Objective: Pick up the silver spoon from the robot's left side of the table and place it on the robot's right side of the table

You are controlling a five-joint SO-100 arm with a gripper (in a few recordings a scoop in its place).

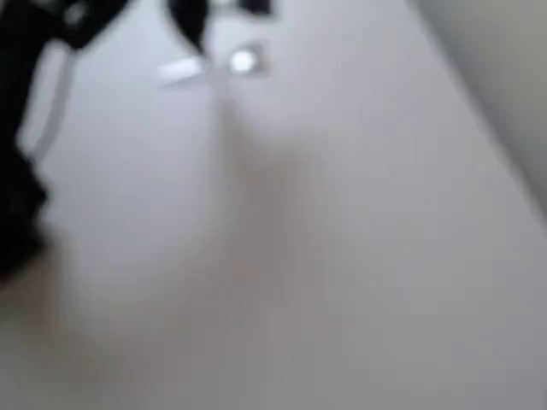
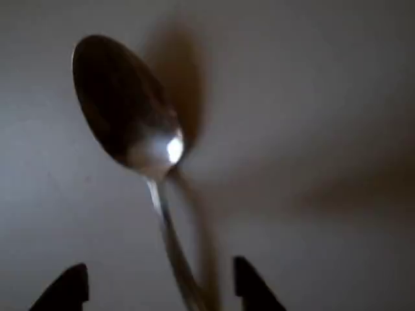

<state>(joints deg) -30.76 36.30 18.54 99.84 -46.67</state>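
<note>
Wrist view, fingertips: two black fingertips (image 2: 68, 288) poke up from the bottom edge of the frame, well apart, the spoon's handle running down between them.
Gripper (image 2: 159, 288): spread wide at the tips; whether anything lower down clamps the handle I cannot tell.
Spoon: small shiny silver-grey metal spoon (image 2: 126, 107), oval bowl at upper left of the wrist view, slim handle slanting to the bottom centre.
Shadow: dark soft copy of the bowl just right of it on the white surface; whether the spoon is lifted or lying flat I cannot tell.
Overhead view, spoon: a blurred bright streak (image 1: 214, 65) at top centre, the black gripper (image 1: 192, 26) right above it.
Table: plain white smooth tabletop (image 1: 299, 256), its straight edge crossing the upper right corner.
Handling, judged: light, stiff, slippery polished metal, not fragile; likely to pivot or slide between hard fingers.
Hold, judged: mid-handle, across its narrow width, squeezed firmly.
</note>
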